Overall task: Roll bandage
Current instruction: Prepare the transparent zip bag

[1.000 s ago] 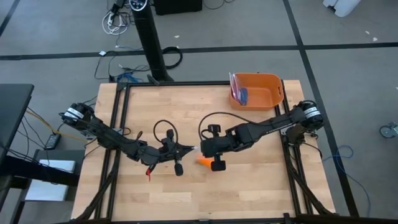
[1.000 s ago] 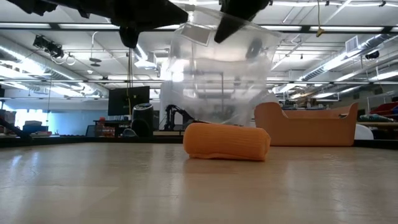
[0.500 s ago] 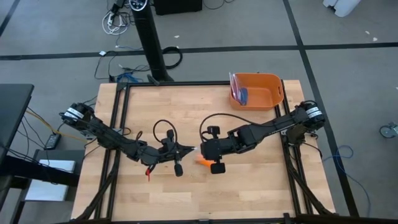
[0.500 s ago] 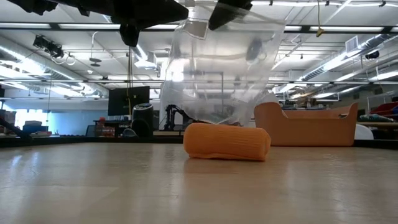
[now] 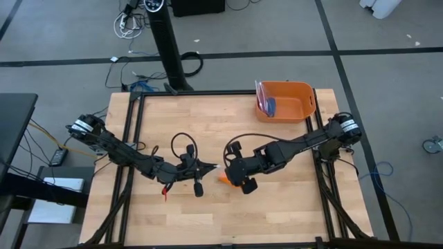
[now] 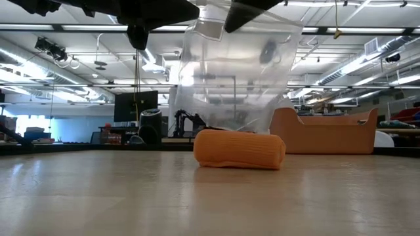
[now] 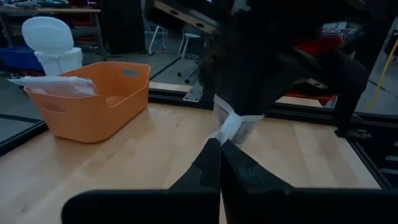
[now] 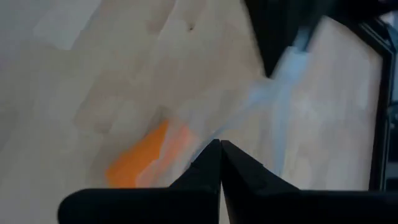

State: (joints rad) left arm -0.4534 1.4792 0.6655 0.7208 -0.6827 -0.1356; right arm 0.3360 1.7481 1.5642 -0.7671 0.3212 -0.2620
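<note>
The orange bandage [image 6: 239, 149] lies on its side on the wooden table as a short rolled cylinder; it also shows in the high view [image 5: 223, 178] and, blurred, in the right wrist view [image 8: 142, 157]. A crinkled clear plastic bag [image 6: 230, 72] hangs above it. My left gripper [image 5: 212, 167] and my right gripper [image 5: 230, 172] meet at mid-table over the roll, each shut on the bag's top. Neither touches the bandage. My left gripper pinches the bag's top edge [image 7: 231, 126] between its two shut fingers, coming level from the table's left. The bag is lifted and hangs below the fingers. My right gripper pinches the bag's top [image 8: 208, 138] between its shut fingers, coming from the table's right. The clear film [image 8: 273, 93] stretches away toward the other gripper, clear of the table.
An orange plastic bin [image 5: 285, 101] stands at the table's far right corner with a packet inside; it shows behind the roll in the low view [image 6: 325, 131]. A black frame [image 5: 135, 111] runs along the table edges. Bare wood lies near the front edge.
My right gripper has drifted a little toward the table's near edge and turned about its wrist, still shut on the bag. The hanging bag has swayed and spread slightly. The bandage roll has stayed where it was.
</note>
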